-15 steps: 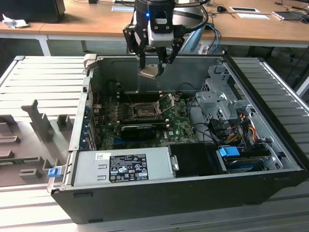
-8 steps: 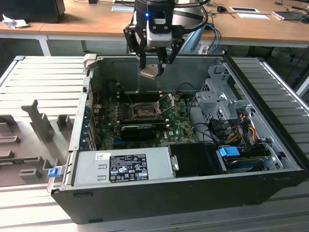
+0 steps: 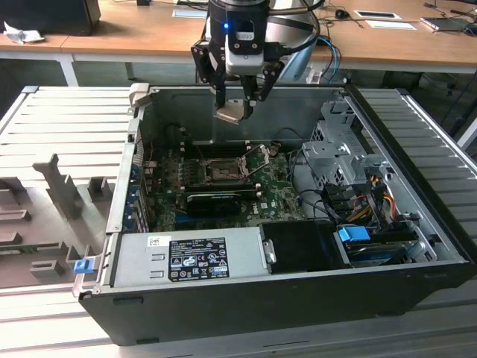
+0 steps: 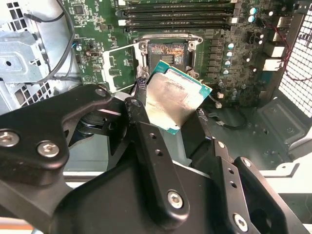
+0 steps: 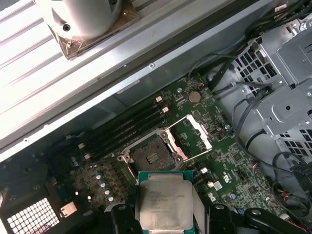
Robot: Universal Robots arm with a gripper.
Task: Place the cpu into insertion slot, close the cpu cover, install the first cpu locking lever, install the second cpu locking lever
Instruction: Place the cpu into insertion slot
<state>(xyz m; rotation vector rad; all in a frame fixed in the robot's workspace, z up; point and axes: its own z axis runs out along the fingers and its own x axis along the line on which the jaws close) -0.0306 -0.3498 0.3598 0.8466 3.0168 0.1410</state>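
My gripper (image 3: 234, 109) hangs above the open computer case, shut on the cpu (image 3: 230, 113), a flat square chip with a grey metal top held tilted. In both wrist views the cpu (image 4: 174, 100) (image 5: 165, 201) sits between the black fingers (image 4: 142, 127) (image 5: 122, 217). Below it on the green board lies the insertion slot (image 3: 223, 174) (image 4: 167, 52) (image 5: 150, 156), its dark pin field bare. The cpu cover (image 4: 120, 65) (image 5: 192, 137) stands swung open beside the slot, a thin metal frame (image 3: 258, 159).
Long black memory slots (image 4: 176, 13) run beside the socket. A black graphics card (image 3: 213, 201) lies nearer the camera than the socket in the exterior view, and the power supply (image 3: 186, 257) nearer still. A metal drive cage (image 3: 344, 155) with cables stands at the exterior view's right.
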